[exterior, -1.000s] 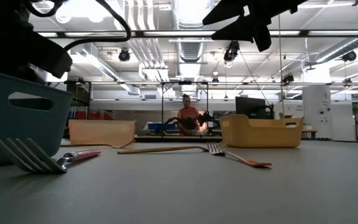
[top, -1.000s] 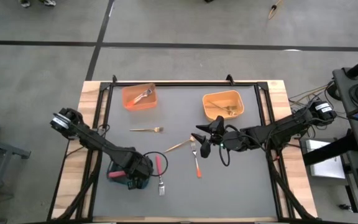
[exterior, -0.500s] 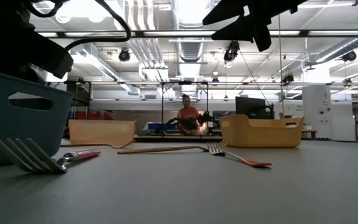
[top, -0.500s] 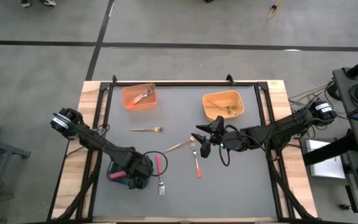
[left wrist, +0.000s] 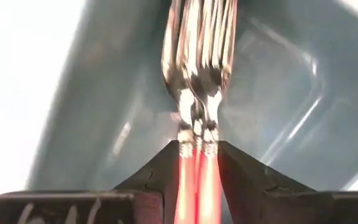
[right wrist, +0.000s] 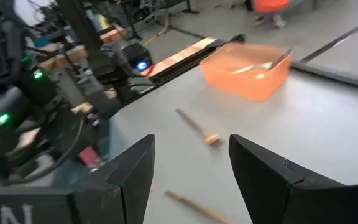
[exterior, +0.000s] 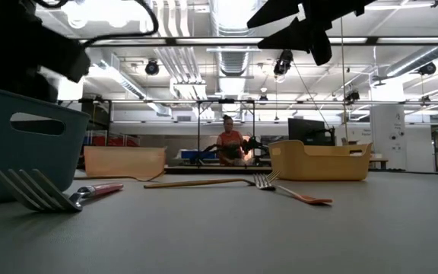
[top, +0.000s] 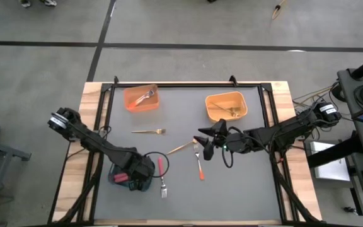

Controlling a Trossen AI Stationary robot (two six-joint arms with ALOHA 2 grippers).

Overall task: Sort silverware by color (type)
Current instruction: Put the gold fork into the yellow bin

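Left arm shifted slightly over teal bin (top: 120, 179); rest unchanged. Left pincer (left wrist: 197, 163) narrow, fingers flanking red-handled forks (left wrist: 196, 93) above bin, hold loosening by look. Right pincer (right wrist: 191, 163) wide, empty, hovering mid-worktop (top: 244, 189). Done: forks in orange bin (top: 141, 99) and yellow-orange bin (top: 225, 107). Left: gold fork (top: 149, 132), wooden-handled fork (top: 183, 147), orange-handled fork (top: 199, 162), red-handled fork (top: 161, 173).

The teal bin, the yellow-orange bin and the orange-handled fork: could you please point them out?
Teal bin (exterior: 21, 152), low view, its side wall.
Yellow-orange bin (top: 226, 106), high view, its floor.
Orange-handled fork (top: 200, 170), high view, its handle.
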